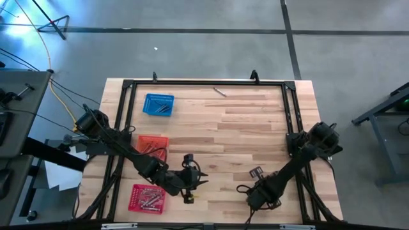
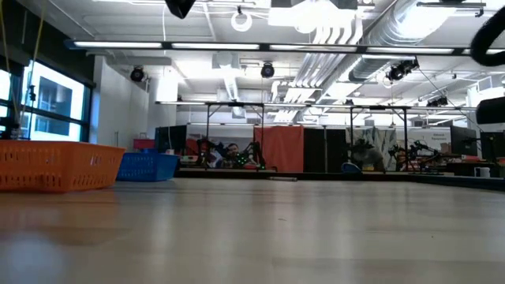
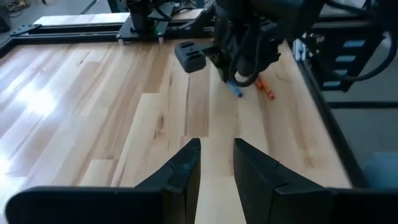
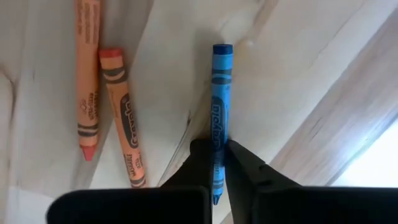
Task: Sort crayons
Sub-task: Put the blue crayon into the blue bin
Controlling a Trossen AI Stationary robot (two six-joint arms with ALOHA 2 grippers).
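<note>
A blue crayon (image 4: 221, 93) lies on the wooden table near its front edge, with my right gripper (image 4: 217, 148) shut on it from above. Two orange crayons (image 4: 121, 118) lie side by side on the table just beside it. My right gripper (image 3: 239, 59) also shows in the left wrist view, with the blue crayon (image 3: 234, 89) and an orange crayon (image 3: 266, 91) under it. My left gripper (image 3: 216, 163) hovers open over bare wood to the left of the right one, nothing between its fingers. More crayons lie in the red basket (image 1: 146, 198). My right gripper pinches the blue crayon between its two fingers on the paper-wrapped shaft (image 4: 219, 127), in the half nearer the pointed end. The fingers come from above, pointing down, and lie across the crayon. The crayon lies flat, seemingly on the table.
Three mesh baskets stand at the table's left: blue (image 1: 158, 104) at the back, orange (image 1: 152, 144) in the middle, red at the front. A thin stick (image 1: 220, 92) lies near the far edge. A black frame (image 1: 204, 83) borders the table. The broad middle is bare wood.
</note>
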